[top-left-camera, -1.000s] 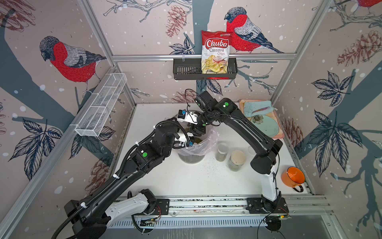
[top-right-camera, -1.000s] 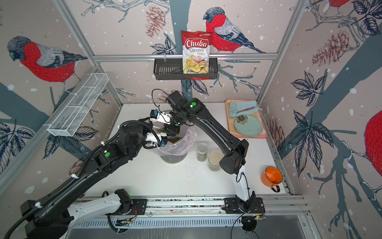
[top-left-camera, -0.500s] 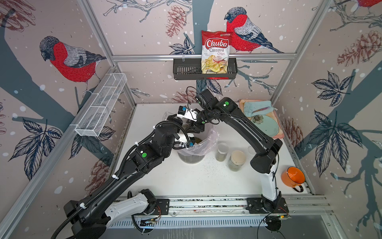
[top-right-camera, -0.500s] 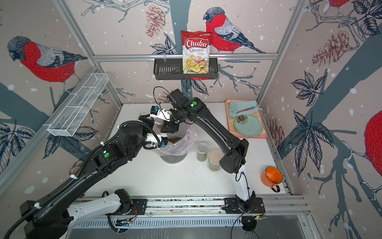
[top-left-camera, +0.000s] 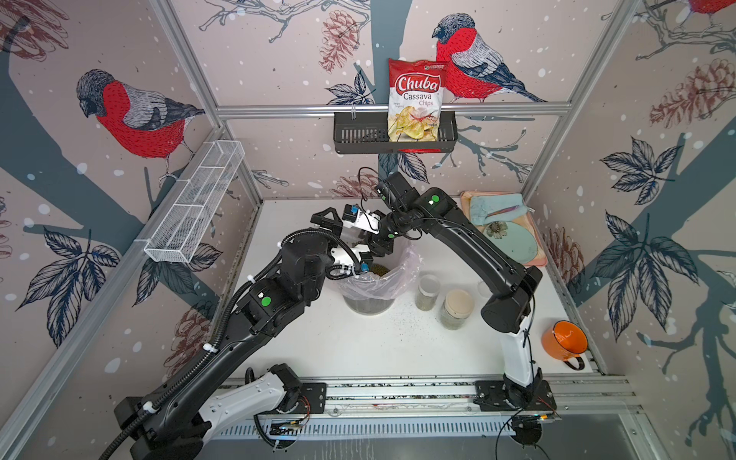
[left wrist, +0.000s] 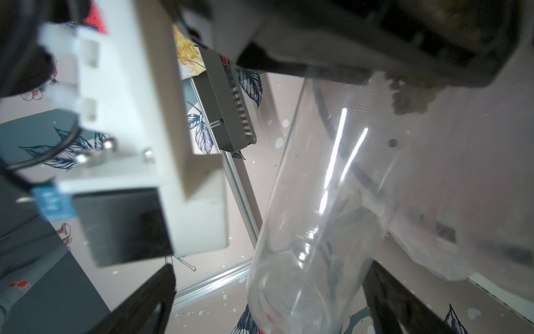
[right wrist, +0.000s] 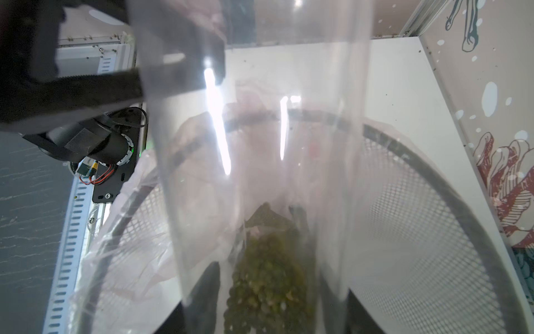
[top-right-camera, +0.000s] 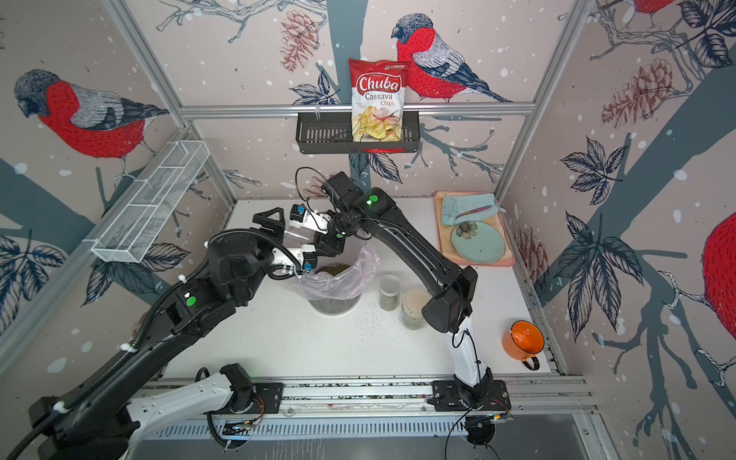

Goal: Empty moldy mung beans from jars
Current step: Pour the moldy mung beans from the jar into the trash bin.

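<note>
The white tabletop (top-left-camera: pixel 358 354) carries a mesh bin (top-left-camera: pixel 368 306) at its centre, its pink liner (top-left-camera: pixel 402 271) spread to catch whatever is poured. Over the rim, at about 11 o'clock, the right pincer (right wrist: pixel 270 269) is clamped on the tall tube (left wrist: pixel 312 202), held slanting above the bin; it looks empty. The left pincer (left wrist: pixel 270 267) stands wide, straddling the tube's far end without gripping. At the bin's 3 o'clock wait the shorter cylinder (top-left-camera: pixel 427 292) and the cream-lidded jar (top-left-camera: pixel 457 308), apparently unemptied. The mung beans (top-left-camera: pixel 380 270) lie heaped inside the liner.

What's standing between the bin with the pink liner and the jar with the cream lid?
The shorter clear jar stands there upright, between the bin and the cream-lidded jar; both top views show it.
</note>
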Motion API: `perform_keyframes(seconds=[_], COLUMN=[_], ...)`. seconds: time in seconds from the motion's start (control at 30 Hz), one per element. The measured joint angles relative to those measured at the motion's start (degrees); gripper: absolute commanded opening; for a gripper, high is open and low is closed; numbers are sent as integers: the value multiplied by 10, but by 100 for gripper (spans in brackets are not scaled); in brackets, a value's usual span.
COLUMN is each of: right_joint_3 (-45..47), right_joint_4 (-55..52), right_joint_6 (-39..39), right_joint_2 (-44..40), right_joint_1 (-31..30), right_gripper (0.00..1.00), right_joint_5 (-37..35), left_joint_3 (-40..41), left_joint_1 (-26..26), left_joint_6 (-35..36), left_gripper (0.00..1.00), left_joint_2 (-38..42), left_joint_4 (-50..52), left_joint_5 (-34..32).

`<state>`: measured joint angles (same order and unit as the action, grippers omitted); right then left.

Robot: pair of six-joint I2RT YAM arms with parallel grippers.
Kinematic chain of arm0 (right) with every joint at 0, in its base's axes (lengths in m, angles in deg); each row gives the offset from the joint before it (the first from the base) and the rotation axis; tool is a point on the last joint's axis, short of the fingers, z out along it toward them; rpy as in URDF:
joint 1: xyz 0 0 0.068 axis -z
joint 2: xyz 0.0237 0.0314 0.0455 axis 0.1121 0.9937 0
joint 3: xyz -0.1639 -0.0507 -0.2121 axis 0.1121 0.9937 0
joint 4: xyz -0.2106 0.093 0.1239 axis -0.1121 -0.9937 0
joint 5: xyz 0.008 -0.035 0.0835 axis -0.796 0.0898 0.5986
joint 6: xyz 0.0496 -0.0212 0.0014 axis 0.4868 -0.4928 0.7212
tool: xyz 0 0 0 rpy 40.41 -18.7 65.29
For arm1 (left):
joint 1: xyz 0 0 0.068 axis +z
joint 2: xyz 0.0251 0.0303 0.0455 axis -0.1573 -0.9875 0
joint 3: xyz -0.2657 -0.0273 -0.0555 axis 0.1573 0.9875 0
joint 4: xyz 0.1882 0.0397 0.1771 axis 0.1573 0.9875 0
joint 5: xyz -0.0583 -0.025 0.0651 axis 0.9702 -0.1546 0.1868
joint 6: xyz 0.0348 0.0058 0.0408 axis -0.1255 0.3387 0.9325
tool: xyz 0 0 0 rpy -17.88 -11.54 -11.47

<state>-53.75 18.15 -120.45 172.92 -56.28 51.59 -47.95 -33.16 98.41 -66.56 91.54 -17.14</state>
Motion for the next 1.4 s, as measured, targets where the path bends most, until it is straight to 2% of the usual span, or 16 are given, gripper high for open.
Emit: perform_keyframes(seconds=[0.57, 0.9, 1.4], right_joint_3=[10, 56, 131], right_joint_4=[4, 43, 146], right_joint_6=[4, 31, 107], right_joint_2=[-5, -40, -76], right_joint_1=[-1, 0, 4], right_gripper=[32, 32, 31], right_joint_5=[3, 11, 15], left_joint_3=[27, 63, 22], left_joint_1=[30, 30, 30], left_joint_6=[-7, -35, -209], left_gripper=[98, 98, 98], left_joint_2=[44, 69, 84], left_joint_4=[-39, -84, -104], left_joint_5=[-9, -23, -7])
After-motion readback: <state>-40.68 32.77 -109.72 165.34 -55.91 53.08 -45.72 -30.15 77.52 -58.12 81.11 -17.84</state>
